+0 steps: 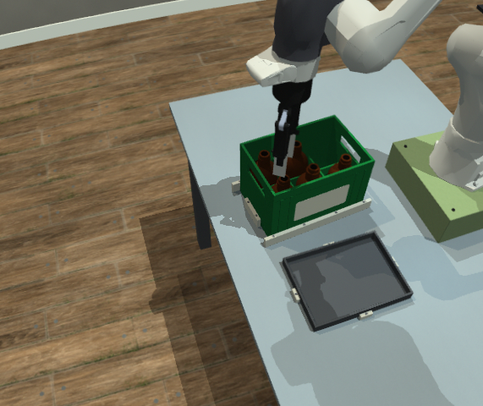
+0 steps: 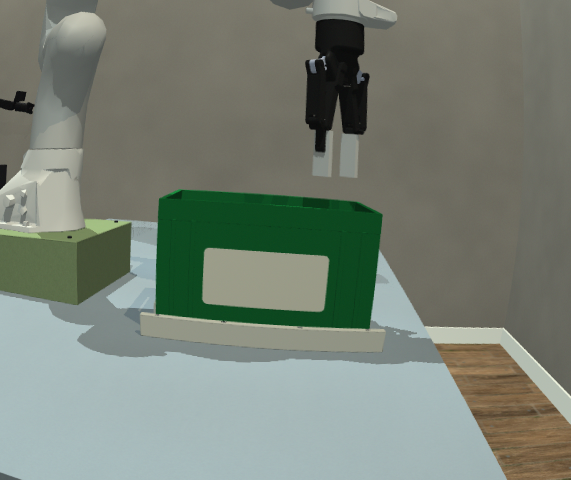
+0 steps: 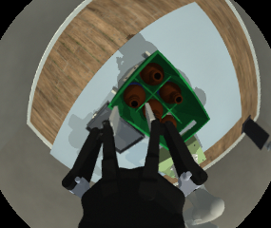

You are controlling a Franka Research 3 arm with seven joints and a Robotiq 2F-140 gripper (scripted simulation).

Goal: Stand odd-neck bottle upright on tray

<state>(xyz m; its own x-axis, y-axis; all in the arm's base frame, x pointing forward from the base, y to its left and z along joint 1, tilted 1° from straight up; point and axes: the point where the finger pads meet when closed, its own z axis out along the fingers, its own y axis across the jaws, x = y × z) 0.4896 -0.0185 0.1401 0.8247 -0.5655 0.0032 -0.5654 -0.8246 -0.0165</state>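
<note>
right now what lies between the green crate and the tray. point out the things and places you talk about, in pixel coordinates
A long pale strip (image 1: 316,222), lying along the foot of the green crate (image 1: 320,203) (image 2: 267,235), then a narrow stretch of tabletop (image 1: 307,244) before the tray (image 1: 361,309); the top view shows it.

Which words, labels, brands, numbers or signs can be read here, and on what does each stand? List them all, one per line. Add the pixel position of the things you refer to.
None: no word, brand, number or sign can be read in any view.
The pale panel (image 1: 321,202) (image 2: 265,280) on the side of the green crate (image 1: 276,214) (image 2: 270,235) (image 3: 184,90) is blank.
The brown bottles show no readable text; their sides are mostly hidden in the crate.
</note>
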